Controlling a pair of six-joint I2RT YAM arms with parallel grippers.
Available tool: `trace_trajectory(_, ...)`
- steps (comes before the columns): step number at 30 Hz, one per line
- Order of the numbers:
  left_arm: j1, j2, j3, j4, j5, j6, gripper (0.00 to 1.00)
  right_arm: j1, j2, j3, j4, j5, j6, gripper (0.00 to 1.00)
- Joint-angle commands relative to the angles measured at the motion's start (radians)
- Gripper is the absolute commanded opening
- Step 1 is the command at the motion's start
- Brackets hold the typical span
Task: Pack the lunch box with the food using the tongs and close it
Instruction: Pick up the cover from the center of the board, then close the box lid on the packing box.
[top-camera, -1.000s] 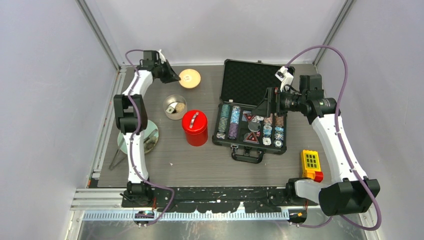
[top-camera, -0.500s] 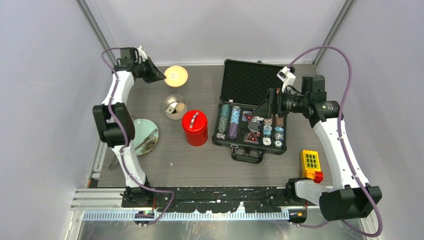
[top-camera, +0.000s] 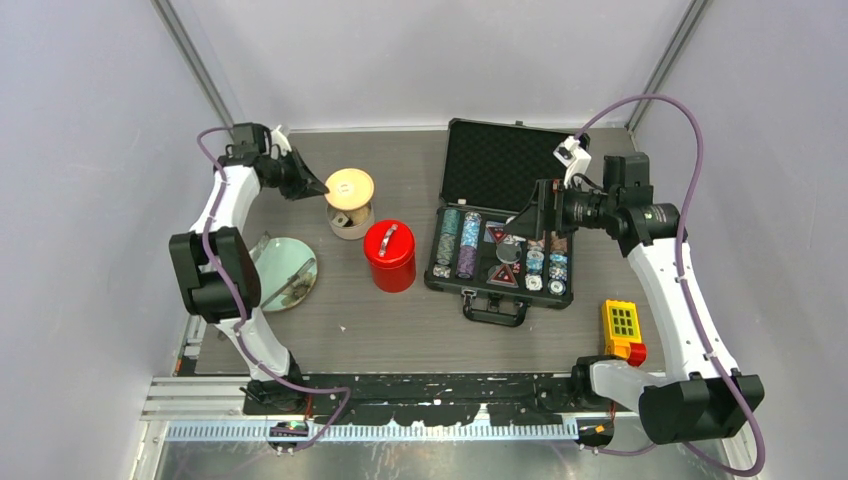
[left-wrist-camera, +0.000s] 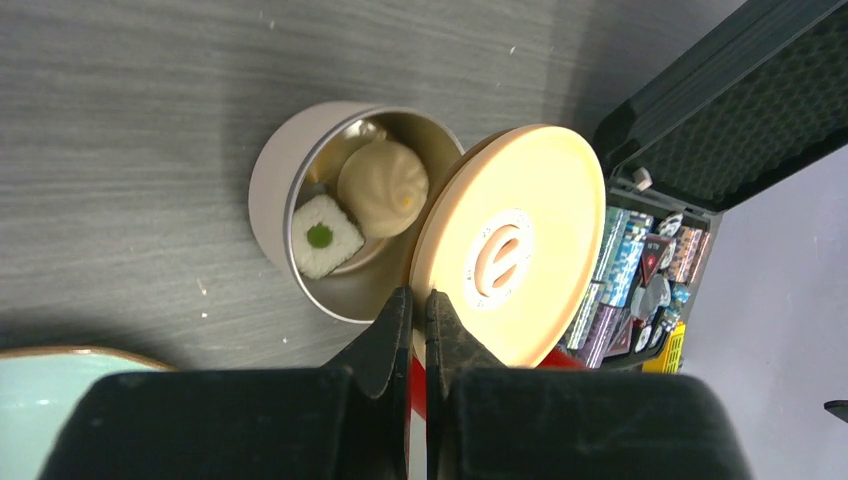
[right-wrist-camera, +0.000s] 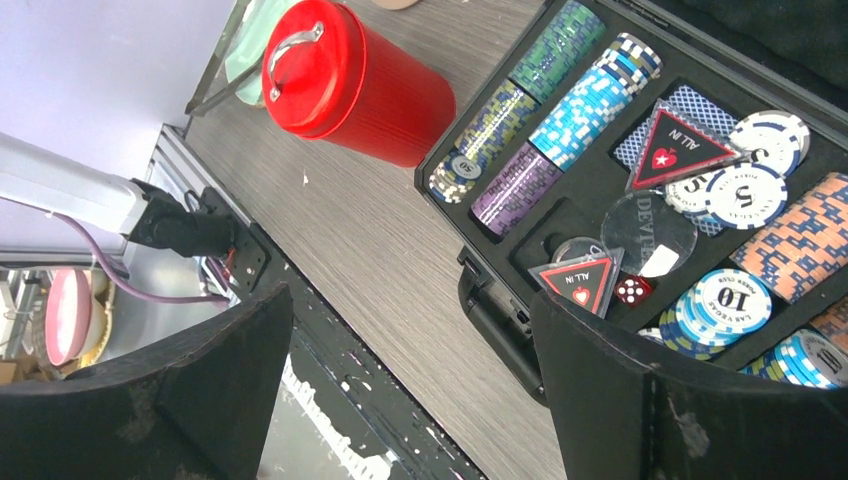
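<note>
The lunch box (left-wrist-camera: 268, 190), a small round steel tin, stands open on the table. Food lies inside it: a beige bun (left-wrist-camera: 383, 187) and a white square with a green dot (left-wrist-camera: 325, 235). My left gripper (left-wrist-camera: 418, 295) is shut on the edge of the cream lid (left-wrist-camera: 510, 255). It holds the lid tilted over the tin's back rim. From above, the lid (top-camera: 349, 187) covers only the back part of the tin (top-camera: 350, 228). Thin tongs (right-wrist-camera: 215, 60) lie by the plate's edge. My right gripper (right-wrist-camera: 410, 300) hangs open over the chip case, holding nothing.
A red canister (top-camera: 390, 255) stands just right of the tin. An open black poker-chip case (top-camera: 505, 240) fills the middle right. A pale round plate (top-camera: 290, 262) with dark bits lies at the left, partly behind my left arm. A yellow box (top-camera: 622, 325) sits near right.
My left gripper has carried the lid from the back of the table toward me, so it now sits over the tin. The right arm has barely shifted.
</note>
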Motion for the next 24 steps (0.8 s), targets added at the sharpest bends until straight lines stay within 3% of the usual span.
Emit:
trace_trajectory(1, 0.009, -0.036, -0.021, -0.029, 0.019, 0.028, 0.0, -0.005, -0.052, 0.036, -0.03, 0.022, -0.039, 0.93)
trace_trajectory(24, 0.009, 0.096, -0.013, -0.042, -0.058, 0.054, 0.0, -0.005, -0.077, 0.02, -0.044, 0.028, -0.054, 0.93)
